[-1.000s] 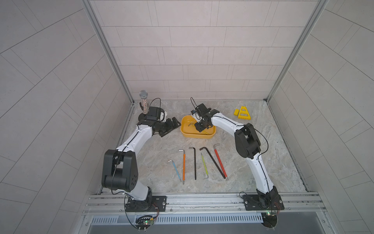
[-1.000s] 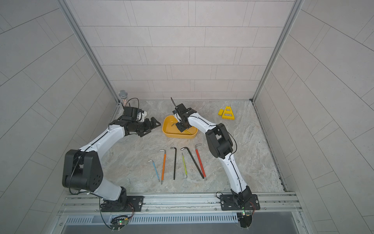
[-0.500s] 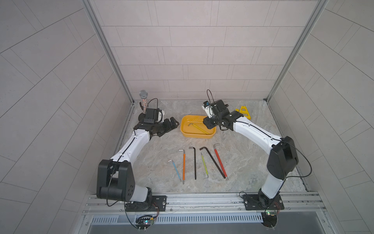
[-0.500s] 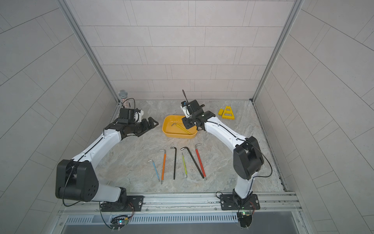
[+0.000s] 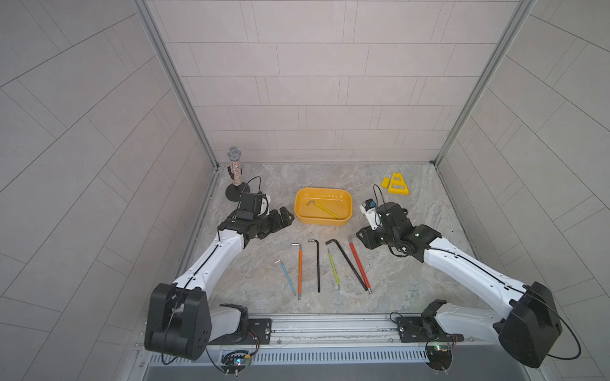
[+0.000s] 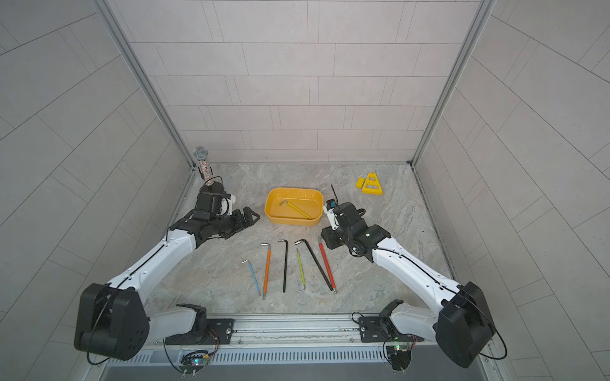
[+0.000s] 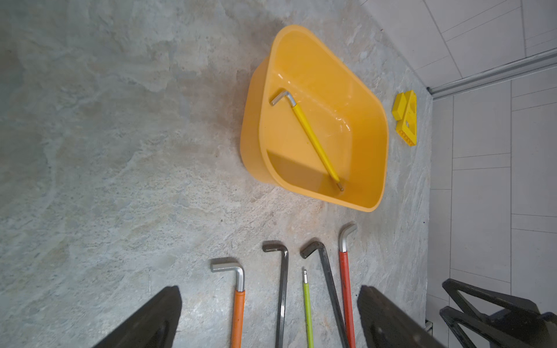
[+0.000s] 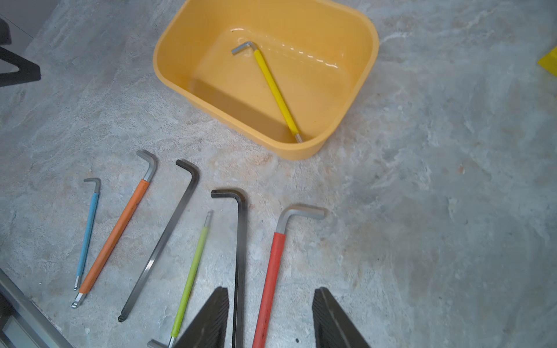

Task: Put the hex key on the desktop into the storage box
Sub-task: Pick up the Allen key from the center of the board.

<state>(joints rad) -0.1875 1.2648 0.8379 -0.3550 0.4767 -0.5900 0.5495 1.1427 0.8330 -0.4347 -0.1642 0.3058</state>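
The yellow storage box [image 5: 343, 220] [image 6: 267, 214] stands mid-desktop [image 5: 257, 264] with a yellow-sleeved hex key [image 5: 325, 210] [image 8: 274, 90] [image 7: 313, 138] lying inside. In front of it lie several hex keys in a row: blue [image 5: 287, 276], orange [image 5: 300, 269], thin black [image 5: 318, 267], green [image 5: 332, 269], thick black [image 5: 346, 264] and red [image 5: 359, 262] [image 8: 272, 265]. My right gripper [image 5: 363, 237] [image 6: 330, 239] [image 8: 271, 289] is open over the red key's bent end; its shaft shows between the fingers, ungripped. My left gripper [image 5: 284, 217] [image 6: 251, 217] [image 7: 269, 288] is open and empty, left of the box.
A microphone on a round stand [image 5: 234, 168] stands in the back left corner. A yellow triangular stand [image 5: 397, 184] with a small yellow block [image 5: 385, 182] sits at the back right. Tiled walls close three sides; a metal rail [image 5: 330, 325] runs along the front.
My right gripper has left the box and swung round to its front right, over the red key. The yellow key stays in the box. The left arm has drawn back slightly.
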